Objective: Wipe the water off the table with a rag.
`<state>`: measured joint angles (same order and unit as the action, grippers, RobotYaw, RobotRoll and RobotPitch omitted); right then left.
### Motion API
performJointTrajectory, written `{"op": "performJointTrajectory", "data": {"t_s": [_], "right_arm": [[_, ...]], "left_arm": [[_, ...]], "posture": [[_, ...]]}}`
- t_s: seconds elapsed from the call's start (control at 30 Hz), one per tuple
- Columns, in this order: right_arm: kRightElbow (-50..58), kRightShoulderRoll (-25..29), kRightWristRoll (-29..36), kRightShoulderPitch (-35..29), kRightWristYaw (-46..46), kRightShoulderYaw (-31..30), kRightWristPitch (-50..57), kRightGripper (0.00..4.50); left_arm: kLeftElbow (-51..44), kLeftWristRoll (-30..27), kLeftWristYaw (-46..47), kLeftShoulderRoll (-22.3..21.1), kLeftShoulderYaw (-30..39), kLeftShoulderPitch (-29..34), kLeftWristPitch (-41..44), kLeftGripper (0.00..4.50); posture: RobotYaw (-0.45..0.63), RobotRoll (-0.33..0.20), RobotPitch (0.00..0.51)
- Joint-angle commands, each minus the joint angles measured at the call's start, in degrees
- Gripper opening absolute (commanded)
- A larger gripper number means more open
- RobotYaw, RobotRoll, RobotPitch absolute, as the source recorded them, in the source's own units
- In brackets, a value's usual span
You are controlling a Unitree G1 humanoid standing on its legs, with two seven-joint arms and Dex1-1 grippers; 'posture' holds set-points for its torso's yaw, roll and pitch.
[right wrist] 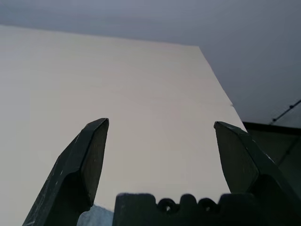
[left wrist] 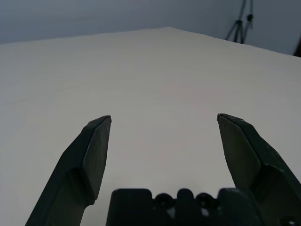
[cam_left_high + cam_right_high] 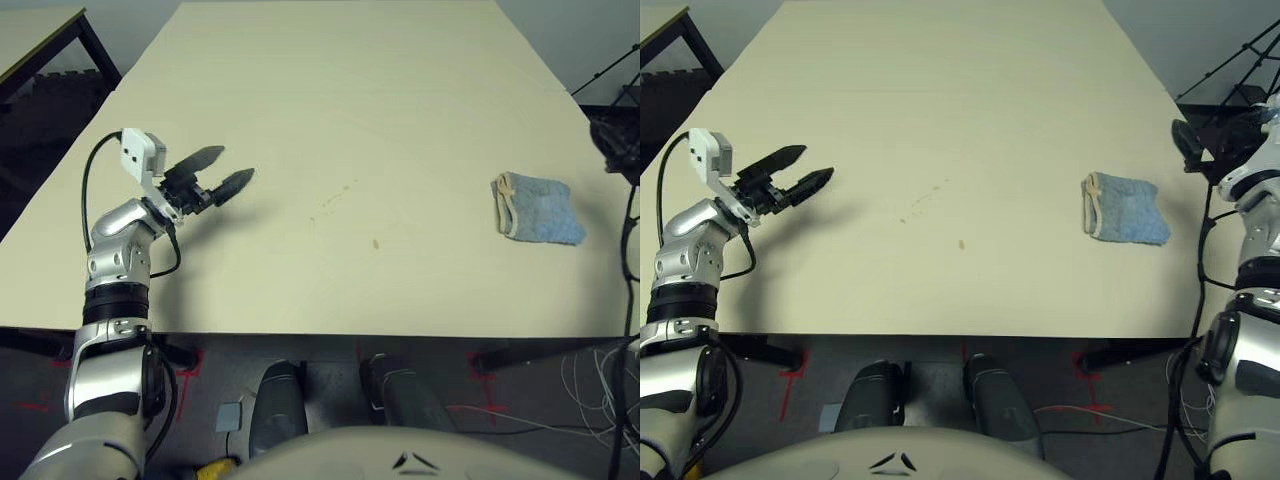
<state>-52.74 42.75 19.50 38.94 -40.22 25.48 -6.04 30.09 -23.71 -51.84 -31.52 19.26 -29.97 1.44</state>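
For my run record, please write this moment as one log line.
left gripper: open, empty | right gripper: open, empty | rag: folded on table | water: unwiped

Left forearm (image 3: 118, 255), silver with black band, reaching forward along picture left; white wrist camera housing (image 3: 143, 155) on top. Left gripper (image 3: 228, 170) angled inward toward robot's midline, two black fingers spread apart, empty. Right forearm (image 3: 1258, 235) extended forward at far right. Right gripper (image 1: 161, 123) pointing forward, both black fingers wide apart, nothing between them.
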Motion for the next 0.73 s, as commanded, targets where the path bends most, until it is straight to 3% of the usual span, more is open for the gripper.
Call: {"op": "performJointTrajectory", "data": {"t_s": [0.03, 0.3, 0.73], "right_arm": [[-0.5, -1.9, 1.2, -1.2, -0.9, 1.0, -3.6, 4.46], [-3.2, -4.8, 1.6, -2.9, -1.4, 0.8, -7.8, 4.46], [-6.5, -5.1, 1.5, -4.3, -0.4, 0.9, -9.4, 4.46]], "left_arm": [[1.7, 0.1, 6.5, 0.6, 3.0, 1.5, -1.7, 4.5], [6.0, 2.5, 16.6, -1.0, 5.1, 1.0, -5.5, 4.5], [10.6, 3.8, 19.4, -2.2, 4.2, -1.4, -8.0, 4.5]], "posture": [[-0.09, 0.0, 0.133], [-0.06, 0.0, 0.138], [-0.06, 0.0, 0.128]]}}
